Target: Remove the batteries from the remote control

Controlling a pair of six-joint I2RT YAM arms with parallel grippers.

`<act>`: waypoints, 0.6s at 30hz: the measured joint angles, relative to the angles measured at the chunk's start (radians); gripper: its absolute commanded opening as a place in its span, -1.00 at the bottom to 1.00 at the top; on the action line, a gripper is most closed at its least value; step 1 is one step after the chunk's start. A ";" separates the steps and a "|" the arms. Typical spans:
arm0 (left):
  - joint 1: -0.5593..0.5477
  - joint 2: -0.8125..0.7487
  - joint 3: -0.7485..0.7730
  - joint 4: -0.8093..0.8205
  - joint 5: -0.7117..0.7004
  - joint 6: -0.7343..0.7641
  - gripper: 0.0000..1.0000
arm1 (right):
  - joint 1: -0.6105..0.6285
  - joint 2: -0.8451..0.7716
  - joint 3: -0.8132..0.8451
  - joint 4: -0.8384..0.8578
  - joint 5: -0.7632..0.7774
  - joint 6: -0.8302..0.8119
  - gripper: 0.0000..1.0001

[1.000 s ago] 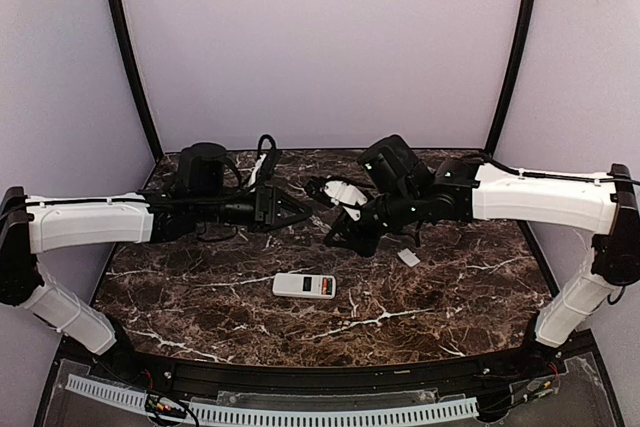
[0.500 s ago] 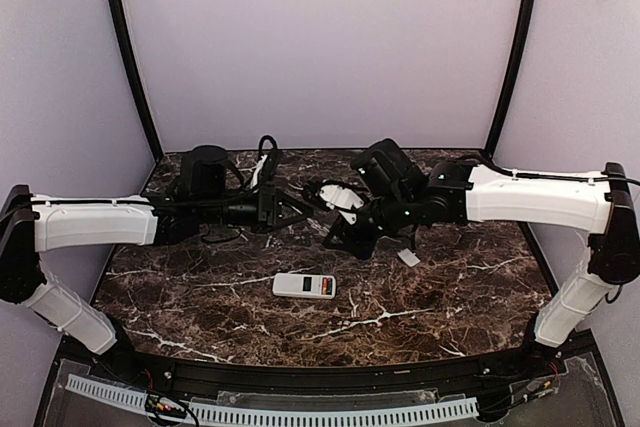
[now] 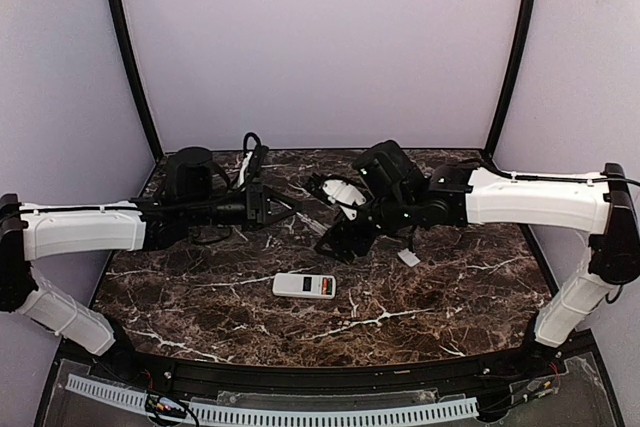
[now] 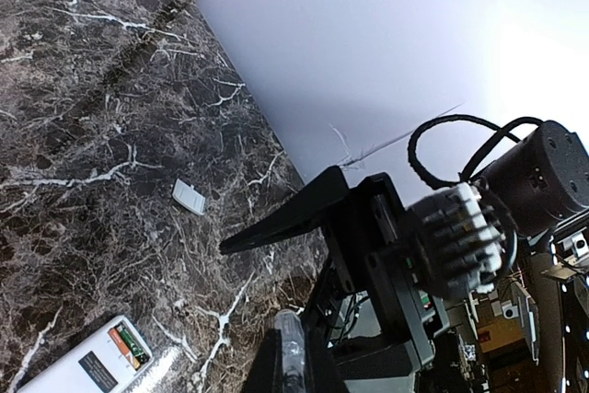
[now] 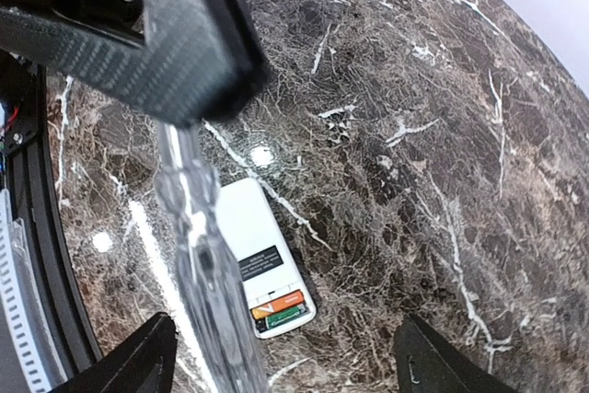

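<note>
You're at the handover. The remote (image 3: 304, 286) lies back-up on the table (image 3: 200, 297), 2 batteries (image 5: 279, 308) seated in its open bay. Left gripper (image 3: 290, 206) and right gripper (image 3: 338, 244) hover above, the left closed on a clear tool, the right spread wide and empty. Next, I judge, draw the right gripper back from the tool.

A dark brown marble-patterned counter (image 3: 200, 297) with white veins fills the floor of the booth. Plain pale lilac walls close it in: a back wall (image 3: 320, 47), a left wall (image 3: 50, 67) and a right wall (image 3: 590, 57). Black curved struts (image 3: 128, 57) rise at the two rear corners. A black rail (image 3: 330, 372) runs along the near edge, with a white perforated strip (image 3: 300, 413) just in front of it. Small bright glare spots (image 5: 262, 156) show on the glossy surface.
</note>
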 measured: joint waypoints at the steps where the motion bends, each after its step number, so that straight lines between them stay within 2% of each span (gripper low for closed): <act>1: 0.006 -0.009 -0.005 0.003 -0.002 0.000 -0.99 | -0.007 -0.006 -0.013 0.011 -0.009 0.014 0.70; 10: 0.036 -0.041 -0.047 0.089 -0.013 -0.010 -0.99 | -0.137 -0.174 -0.151 0.190 -0.168 0.235 0.77; 18: 0.039 -0.040 -0.048 0.205 -0.006 -0.042 -0.99 | -0.216 -0.255 -0.302 0.527 -0.363 0.542 0.75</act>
